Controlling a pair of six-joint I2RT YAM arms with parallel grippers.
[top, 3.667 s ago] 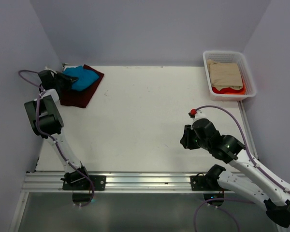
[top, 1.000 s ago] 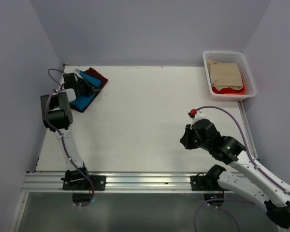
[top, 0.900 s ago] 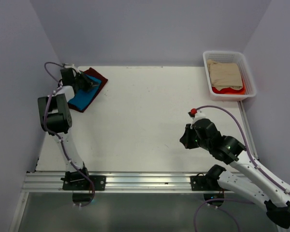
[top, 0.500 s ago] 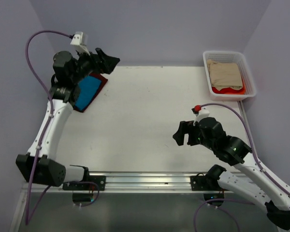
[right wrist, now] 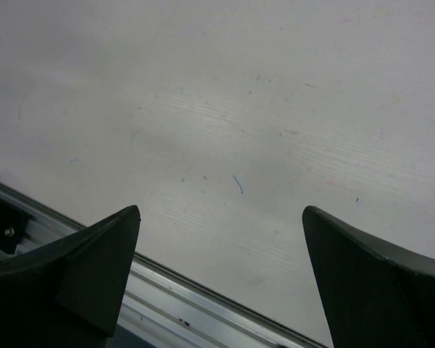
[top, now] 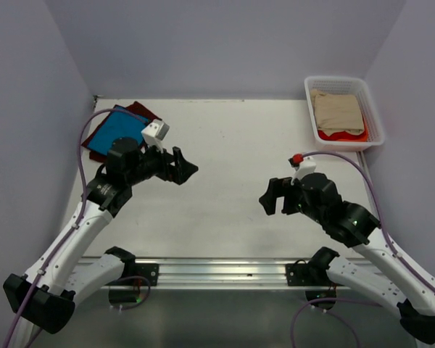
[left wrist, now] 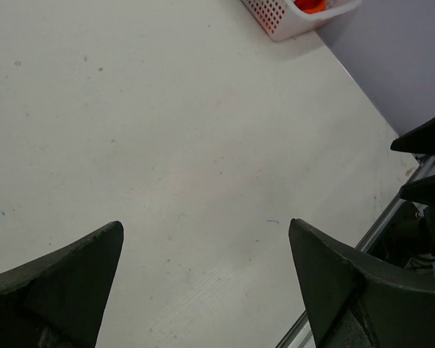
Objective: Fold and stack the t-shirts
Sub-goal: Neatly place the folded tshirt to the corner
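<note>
The white slotted plastic basket [top: 309, 94] sits at the table's far right corner, holding a folded beige cloth [top: 337, 109] over an orange-red one [top: 344, 135]. Straight across from the basket, at the far left corner of the white table [top: 225, 130], the bright teal-blue cloth t-shirt [top: 116, 130] lies folded flat on top of the dark maroon cloth t-shirt [top: 142, 112]. The maroon edges show along its far and left sides.

Neither arm touches the shirts. The left arm [top: 80, 225] rises from its base and leans forward and inward. Its wrist is turned toward the basket's side of the table, and the left gripper [top: 185, 167] hangs above bare tabletop, nearer than the stack and on its basket side. Its black fingers [left wrist: 58, 283] are spread wide with nothing between them. Its wrist camera looks down the table to the basket's corner [left wrist: 290, 18].

The right arm [top: 377, 246] is bent at the elbow, nearer than the basket, with its forearm pointing away from the basket toward the left arm. The right gripper [top: 267, 199] is held over bare table, its fingers [right wrist: 377, 283] also fully parted and empty, with the aluminium rail [right wrist: 167, 290] just beneath in its wrist view.
</note>
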